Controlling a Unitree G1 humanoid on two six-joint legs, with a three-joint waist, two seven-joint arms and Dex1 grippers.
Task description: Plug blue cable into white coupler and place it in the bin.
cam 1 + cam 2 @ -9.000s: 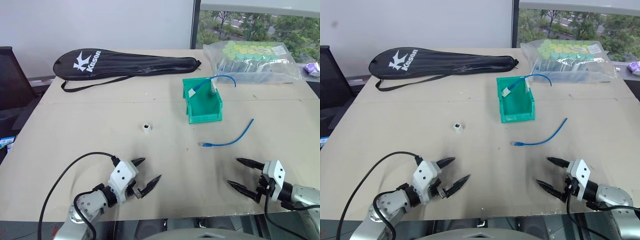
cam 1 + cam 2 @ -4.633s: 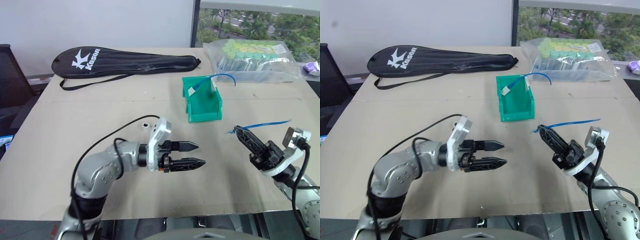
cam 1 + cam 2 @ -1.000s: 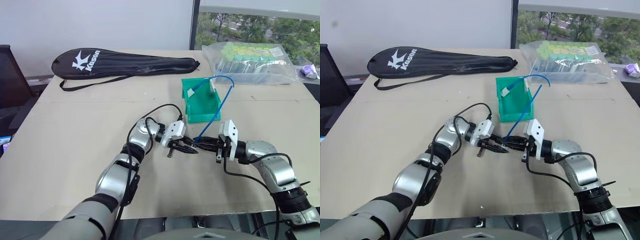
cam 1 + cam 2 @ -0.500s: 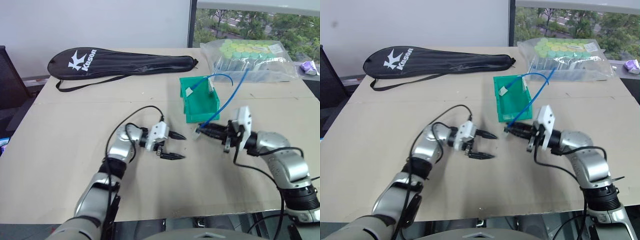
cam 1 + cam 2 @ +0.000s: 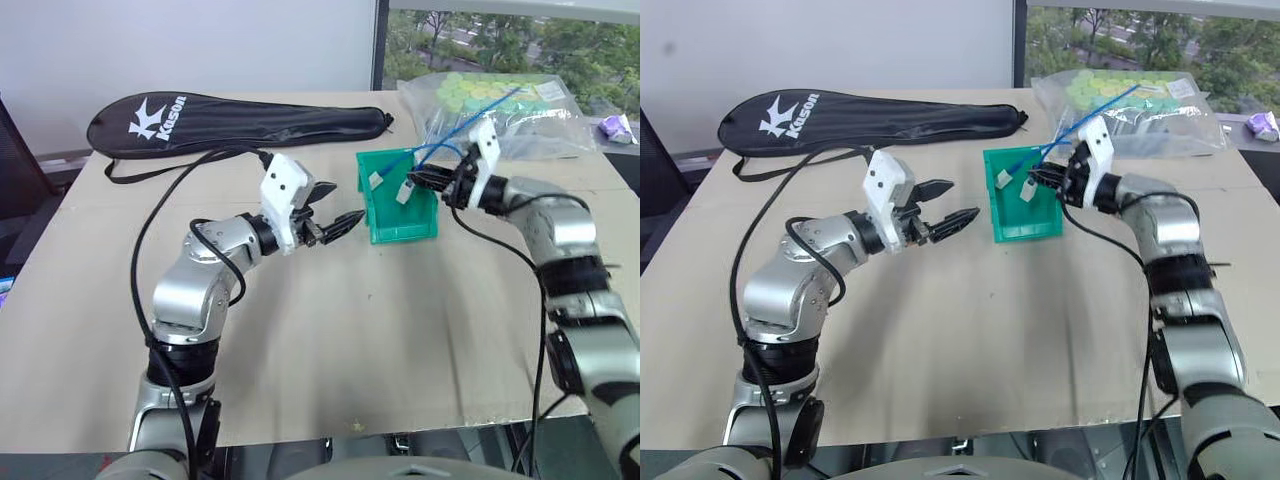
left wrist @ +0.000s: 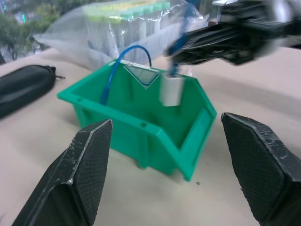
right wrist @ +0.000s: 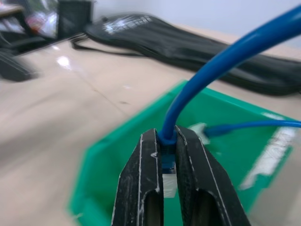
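Note:
My right gripper [image 5: 428, 181] is shut on the blue cable [image 7: 221, 61] just behind its plug. The white coupler [image 6: 170, 90] hangs on that plug, held a little above the open top of the green bin [image 5: 404, 232]. The cable's free end rises back toward the far right. My left gripper [image 5: 336, 208] is open and empty, raised above the table just left of the bin and pointing at it. A second blue cable [image 6: 110, 75] with a white end lies in the bin.
A black racket bag [image 5: 230, 115] lies along the far left of the table. A clear bag of green-capped tubes [image 5: 500, 100] sits behind the bin at the far right. A small purple object [image 5: 612, 128] lies at the right edge.
My left gripper opened, let go of the coupler, then rose and drew back to the left. The right gripper carried the cable with the coupler up and forward over the bin.

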